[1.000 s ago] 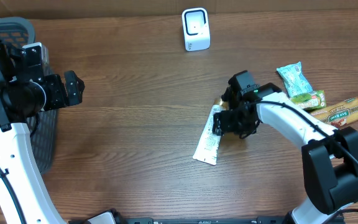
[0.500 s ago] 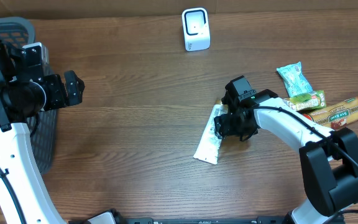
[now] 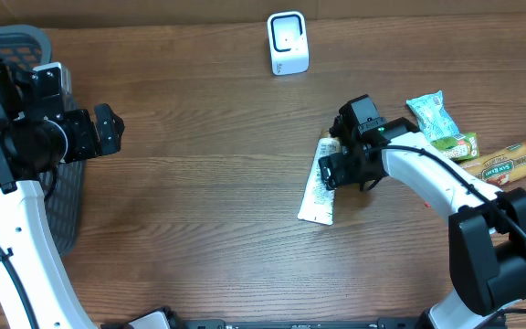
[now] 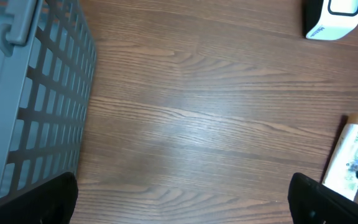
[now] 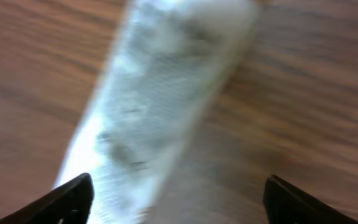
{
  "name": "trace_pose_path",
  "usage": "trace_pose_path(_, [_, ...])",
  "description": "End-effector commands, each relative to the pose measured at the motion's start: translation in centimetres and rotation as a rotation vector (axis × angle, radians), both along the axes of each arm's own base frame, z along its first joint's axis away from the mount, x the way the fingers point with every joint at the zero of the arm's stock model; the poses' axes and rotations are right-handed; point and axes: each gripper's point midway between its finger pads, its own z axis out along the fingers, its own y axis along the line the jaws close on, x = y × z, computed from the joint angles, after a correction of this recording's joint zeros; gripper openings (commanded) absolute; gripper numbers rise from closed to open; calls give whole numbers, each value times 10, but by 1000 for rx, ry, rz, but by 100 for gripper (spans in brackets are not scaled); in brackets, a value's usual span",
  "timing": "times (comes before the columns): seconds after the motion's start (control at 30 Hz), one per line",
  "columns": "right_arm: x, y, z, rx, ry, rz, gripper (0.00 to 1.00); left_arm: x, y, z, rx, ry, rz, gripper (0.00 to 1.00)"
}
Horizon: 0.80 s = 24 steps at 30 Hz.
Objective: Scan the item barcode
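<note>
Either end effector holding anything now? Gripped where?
Nothing is held. Right end effector hangs open over the white tube lying on the table; left end effector is open, far from it.

No wording can be read for certain

The white tube (image 3: pixel 319 187) on the surface carries dark print and a small green mark. In the overhead view it is too small to make out, in the left wrist view (image 4: pixel 351 155) it shows only as grey lines, and in the right wrist view (image 5: pixel 160 93) it is blurred. The long packet (image 3: pixel 510 160) at the right edge bears a green label with lettering too fine to read. The green packet (image 3: pixel 452 146) beside it likewise.
</note>
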Motion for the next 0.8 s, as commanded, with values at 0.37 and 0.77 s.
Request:
trace_pose_path(0.37, [-23, 18, -24, 74, 69, -60, 80, 2, -1, 5, 1, -17, -17, 100])
trace_pose_path(0.77, [-24, -9, -56, -40, -3, -140, 63, 2, -1, 5, 1, -17, -17, 99])
